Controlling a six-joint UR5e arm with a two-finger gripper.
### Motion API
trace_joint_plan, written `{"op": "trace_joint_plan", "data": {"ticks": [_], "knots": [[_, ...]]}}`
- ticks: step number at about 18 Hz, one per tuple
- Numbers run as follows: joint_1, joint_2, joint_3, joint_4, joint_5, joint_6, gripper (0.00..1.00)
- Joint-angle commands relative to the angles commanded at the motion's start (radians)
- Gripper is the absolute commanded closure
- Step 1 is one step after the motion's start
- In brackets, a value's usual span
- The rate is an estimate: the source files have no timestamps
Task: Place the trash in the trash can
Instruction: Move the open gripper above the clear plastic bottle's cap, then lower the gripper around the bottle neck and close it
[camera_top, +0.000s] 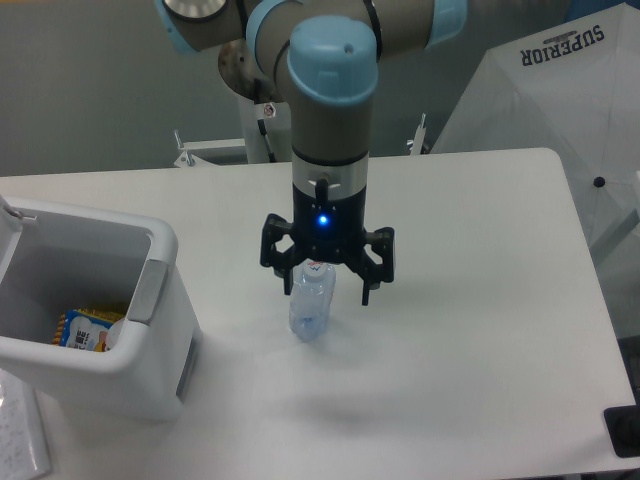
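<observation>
1. At the left of the white worktop (470, 330), the white trash can (95, 372) stood open, with a yellow and blue packet (85, 328) lying at its bottom.
2. Near the middle, a clear plastic water bottle (311, 304) stood upright on the worktop, well apart from the can.
3. The end effector (325, 290) hung higher than the bottle and nearer the camera, its black fingers (367, 288) spread wide to either side and gripping nothing.
4. At the far right leaned a white umbrella (560, 110).
</observation>
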Motion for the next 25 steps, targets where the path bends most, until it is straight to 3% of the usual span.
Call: {"op": "trace_joint_plan", "data": {"ticks": [5, 18, 22, 25], "knots": [[-0.003, -0.005, -0.009, -0.048, 0.071, 0.078, 0.0], [-0.026, -0.02, -0.075, -0.049, 0.063, 0.072, 0.0], [-0.028, -0.018, -0.081, -0.051, 0.06, 0.072, 0.14], [-0.028, -0.018, -0.087, -0.061, 0.06, 0.072, 0.33]]}}
